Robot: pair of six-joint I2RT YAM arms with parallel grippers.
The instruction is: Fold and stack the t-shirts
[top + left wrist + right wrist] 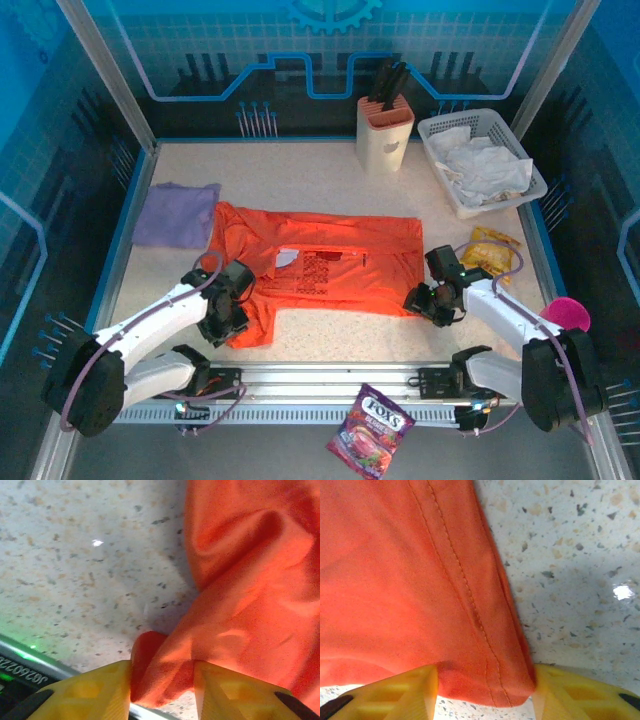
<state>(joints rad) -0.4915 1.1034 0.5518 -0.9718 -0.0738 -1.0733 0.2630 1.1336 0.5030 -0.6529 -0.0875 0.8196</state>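
Orange t-shirt (340, 255), place: spread flat on the speckled table (330, 165), in the middle of it, between the two arms.
Long axis: runs left to right across the top view; the stitched hem end points right, the sleeve end points left.
Chest side: faces up, with a small white patch (287, 258) and dark print left of centre.
Cloth: soft, matte, bright orange-red; smooth over most of the body, rumpled and folded over at the near left corner.
Hem: two parallel rows of stitching (465, 580) run along the edge seen from the right wrist.
Lavender t-shirt (177, 213): a flat, roughly square folded pile at the far left, just beside the orange t-shirt's left edge.
Left gripper (232, 300): at the near left corner; its yellow ribbed fingers (95, 690) are closing on a bunched fold of the orange t-shirt, cloth pressed against both.
Right gripper (425, 300): at the near right corner; the hem corner lies between its yellow fingers (395, 690) and touches both, but whether it is clamped I cannot tell.
Table surface: pale stone-like top with dark flecks.
Far side: a cream knife block (384, 130) and a white lattice basket (437, 128) holding crumpled white cloth (485, 165).
Right edge: a yellow snack packet (490, 250) near the right arm.
Near edge: a purple sweet bag (370, 432) in front of the rail.
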